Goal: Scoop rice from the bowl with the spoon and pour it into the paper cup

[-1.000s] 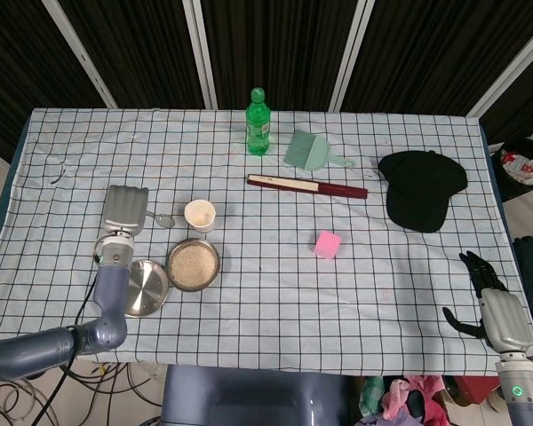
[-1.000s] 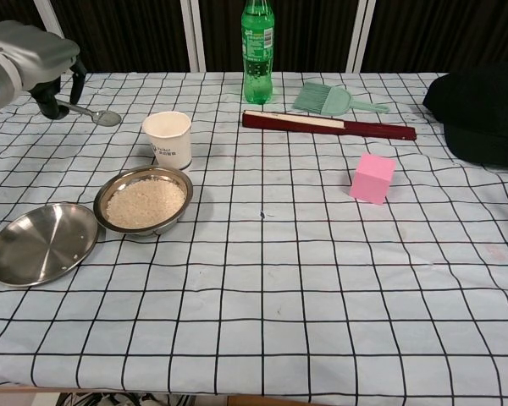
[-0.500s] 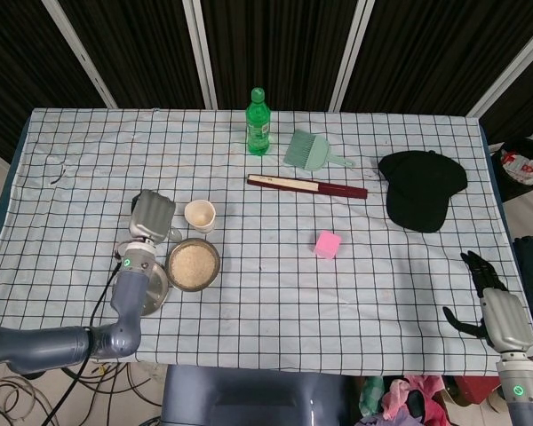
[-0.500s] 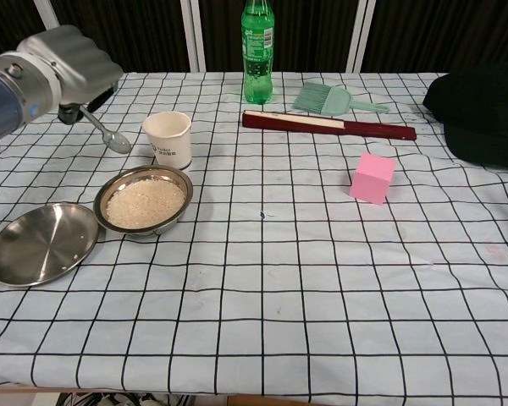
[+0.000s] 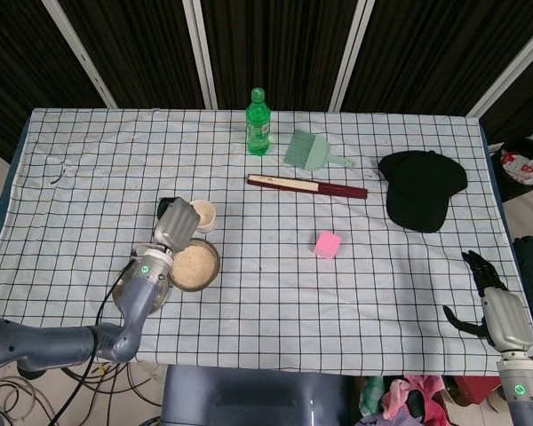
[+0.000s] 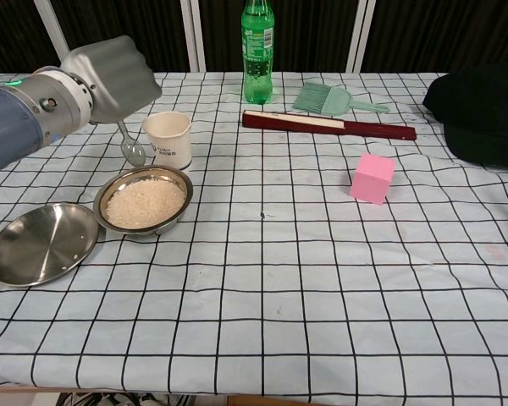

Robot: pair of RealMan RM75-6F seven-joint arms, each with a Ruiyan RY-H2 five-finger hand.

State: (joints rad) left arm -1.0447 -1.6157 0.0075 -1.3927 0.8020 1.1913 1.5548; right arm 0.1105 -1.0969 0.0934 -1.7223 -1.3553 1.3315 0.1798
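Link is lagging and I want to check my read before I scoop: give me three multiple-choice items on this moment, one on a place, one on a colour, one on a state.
1. Where does the paper cup stand?
A. just behind the bowl of rice
B. beside the black cap
C. on the steel lid

2. What colour is the cube?
A. green
B. pink
C. red

3. What is the spoon doing?
A. lying on the tablecloth
B. standing in the cup
C. held by the left hand, bowl end down, above the rice bowl's rim

Answers:
1. A: in the chest view the cup sits directly beyond the bowl.
2. B: the cube in front of the closed fan is plainly pink.
3. C: the left hand grips the handle and the spoon hangs clear of the rice; the right hand holds nothing at the table's edge.
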